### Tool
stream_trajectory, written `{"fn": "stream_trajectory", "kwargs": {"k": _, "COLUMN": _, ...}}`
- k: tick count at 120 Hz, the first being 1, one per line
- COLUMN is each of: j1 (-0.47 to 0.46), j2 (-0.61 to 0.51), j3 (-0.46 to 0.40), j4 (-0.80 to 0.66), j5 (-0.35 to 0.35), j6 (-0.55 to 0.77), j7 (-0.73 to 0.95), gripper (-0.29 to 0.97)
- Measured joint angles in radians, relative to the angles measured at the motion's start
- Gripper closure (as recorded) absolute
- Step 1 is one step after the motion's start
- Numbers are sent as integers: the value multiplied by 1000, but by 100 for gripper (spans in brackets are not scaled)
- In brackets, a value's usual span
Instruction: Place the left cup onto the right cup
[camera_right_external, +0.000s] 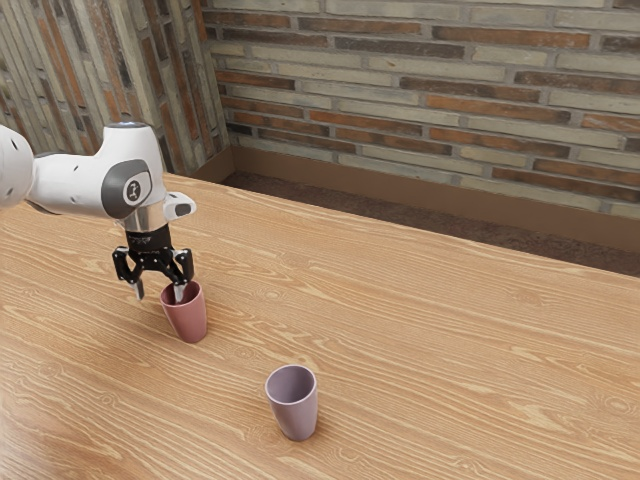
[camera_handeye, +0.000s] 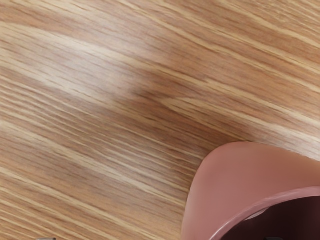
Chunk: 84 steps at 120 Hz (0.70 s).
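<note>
1. Exterior view: the hand (camera_right_external: 158, 293) points straight down over the pink cup (camera_right_external: 186, 314), at the end of the white arm (camera_right_external: 95, 183).
2. Its fingers (camera_right_external: 138, 288) are apart. One dips at the cup's mouth and the other hangs outside, at the cup's 9 o'clock. Nothing is clamped.
3. The pink cup stands upright on the bench (camera_right_external: 450, 330), mouth up.
4. The purple cup (camera_right_external: 292, 401) is also upright, at about 4 o'clock from the pink one and well apart from it.
5. Wrist view: the pink cup's rim and wall (camera_handeye: 250, 185) sit close under the hand, with the bench's wood grain (camera_handeye: 100, 100) beyond.
</note>
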Motion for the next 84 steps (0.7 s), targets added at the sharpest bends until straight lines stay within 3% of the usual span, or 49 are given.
{"fn": "stream_trajectory", "kwargs": {"k": 84, "j1": -1, "j2": 0, "j3": -1, "j4": 0, "j5": -11, "j6": -1, "j7": -38, "gripper": 26}}
